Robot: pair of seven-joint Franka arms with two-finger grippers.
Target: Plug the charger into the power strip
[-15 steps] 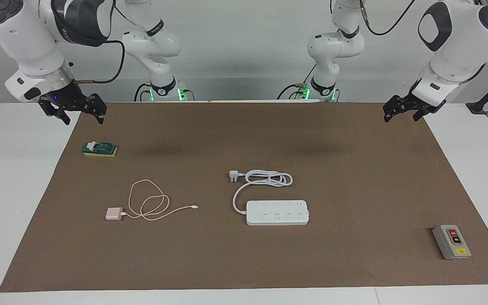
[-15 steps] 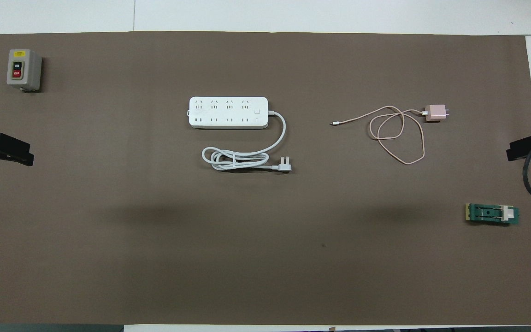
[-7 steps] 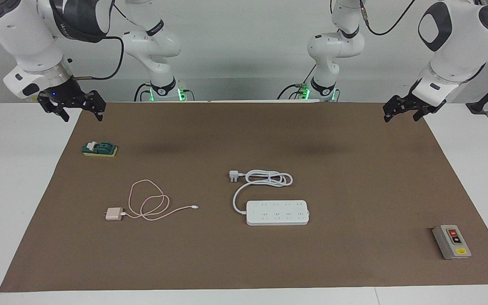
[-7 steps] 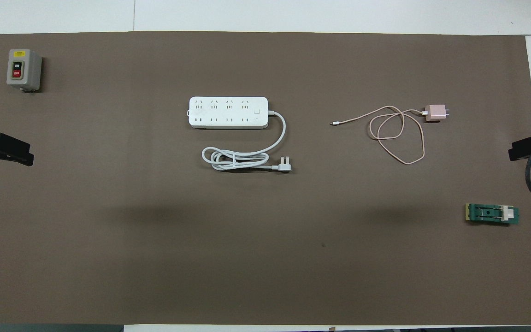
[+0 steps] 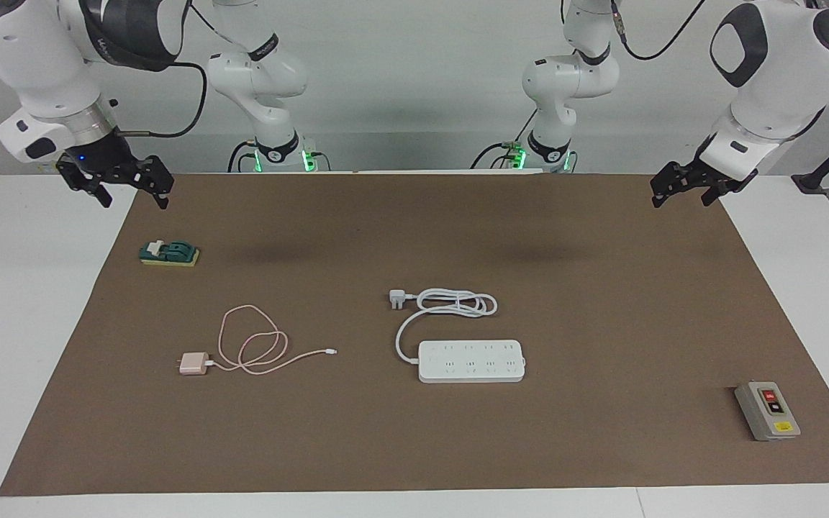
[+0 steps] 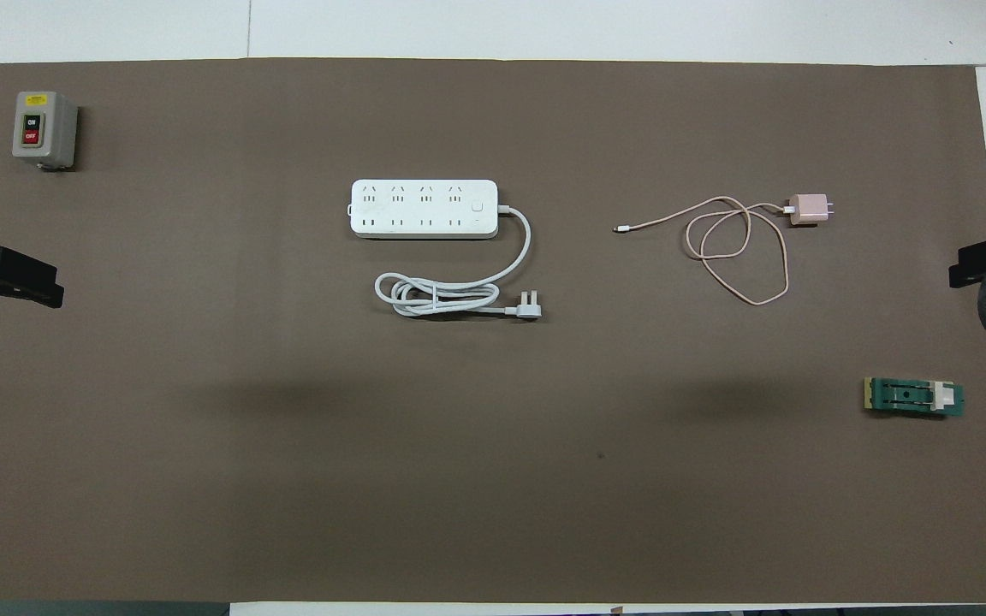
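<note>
Power strip (image 5: pixel 471 361) lies flat on the brown mat (image 5: pixel 601 302), about mid-table, sockets facing up. Its thick white cord (image 5: pixel 450 303) is coiled just beside it on the side nearer the robots, ending in a white plug (image 5: pixel 397 298) that rests on the mat.

Charger (image 5: pixel 193 363) sits on the mat toward the right arm's end of the table from the power strip, well apart from it, level with it. Its thin pink cable (image 5: pixel 256 349) loops nearer the robots, and the free end points toward the strip without touching it. Not plugged in.

Green block (image 5: pixel 169 252): nearer the robots than the power strip, toward the right arm's end. Grey switch box (image 5: pixel 767 411): farther from the robots than the strip, toward the left arm's end.

Right gripper (image 5: pixel 130 198) hangs in the air over the mat's edge at its own end, fingers apart, holding nothing. Left gripper (image 5: pixel 682 194) hangs over the mat's edge at its end, waiting; fingers appear spread and empty, though the angle is poor.
</note>
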